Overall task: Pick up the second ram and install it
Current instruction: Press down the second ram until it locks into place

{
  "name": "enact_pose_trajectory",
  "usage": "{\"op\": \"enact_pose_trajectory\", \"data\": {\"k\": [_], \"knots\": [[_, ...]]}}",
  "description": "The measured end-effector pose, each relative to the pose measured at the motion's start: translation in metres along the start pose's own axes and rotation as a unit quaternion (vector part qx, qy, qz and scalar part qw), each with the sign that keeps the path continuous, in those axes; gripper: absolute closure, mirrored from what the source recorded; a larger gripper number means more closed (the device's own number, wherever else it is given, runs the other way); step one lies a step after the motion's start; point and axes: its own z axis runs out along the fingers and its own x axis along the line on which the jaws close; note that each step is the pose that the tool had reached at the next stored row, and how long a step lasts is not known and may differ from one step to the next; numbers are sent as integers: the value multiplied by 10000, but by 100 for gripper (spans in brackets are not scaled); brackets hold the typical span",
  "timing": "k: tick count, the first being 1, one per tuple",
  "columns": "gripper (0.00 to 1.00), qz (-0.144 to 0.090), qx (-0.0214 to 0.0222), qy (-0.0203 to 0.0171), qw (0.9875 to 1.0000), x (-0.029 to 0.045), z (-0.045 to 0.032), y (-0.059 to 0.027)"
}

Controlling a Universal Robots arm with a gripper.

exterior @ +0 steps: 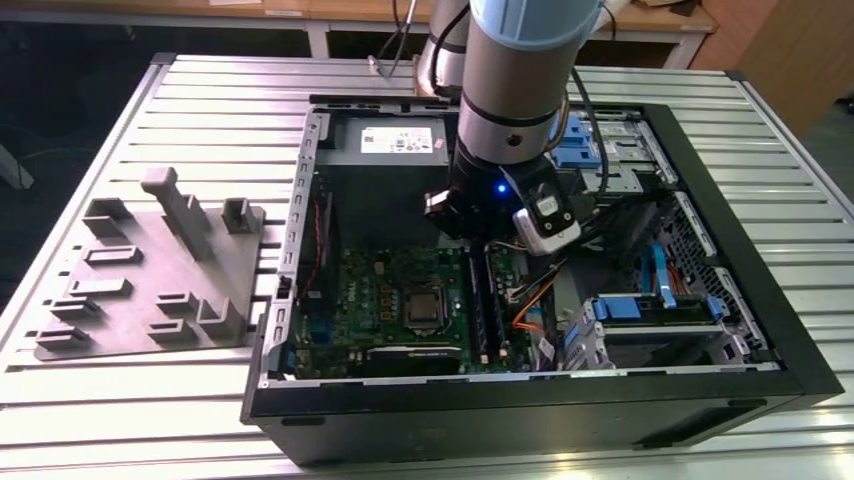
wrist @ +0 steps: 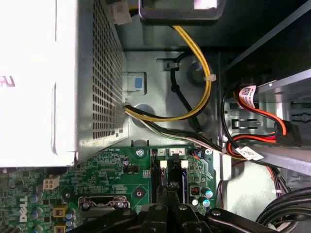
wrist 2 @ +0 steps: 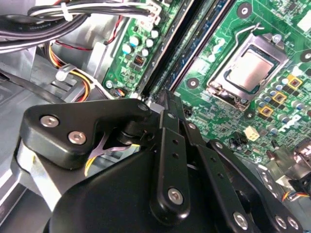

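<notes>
Black finger links of the gripper [wrist 2: 165,97] were seen closest in both wrist views, drawn together to a narrow tip, with no gap visible between them. The tip was pointed down at the end of the long black slots [wrist 2: 163,48] on the motherboard [wrist 2: 272,53].

The second ram [wrist 2: 206,39] was judged to be the dark blue-green stick standing on its edge in the slot row, just beside the tip. Whether it was touched by the tip could not be told. The white latches [wrist: 163,164] at the far end of the slots were seen beside it.

For a good seating, it is judged that the stick should be pushed straight down and evenly along its length, until the latches at both ends are closed. A tilted push could jam one end.

The processor socket [exterior: 424,310] lay at the exterior view's left of the slots, and orange cables [exterior: 537,298] hung close at the exterior view's right. These should be kept away from the tip. The power supply [exterior: 387,140] sat at the far wall of the case [exterior: 534,410], and a grey holder [exterior: 147,270] stood outside the case on the table [exterior: 120,420].
</notes>
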Motion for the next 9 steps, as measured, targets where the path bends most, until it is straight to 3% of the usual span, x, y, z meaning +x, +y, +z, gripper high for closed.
{"op": "enact_pose_trajectory", "data": {"k": [9], "knots": [[93,-1,56,-2,10000,-6,-8,-154]]}}
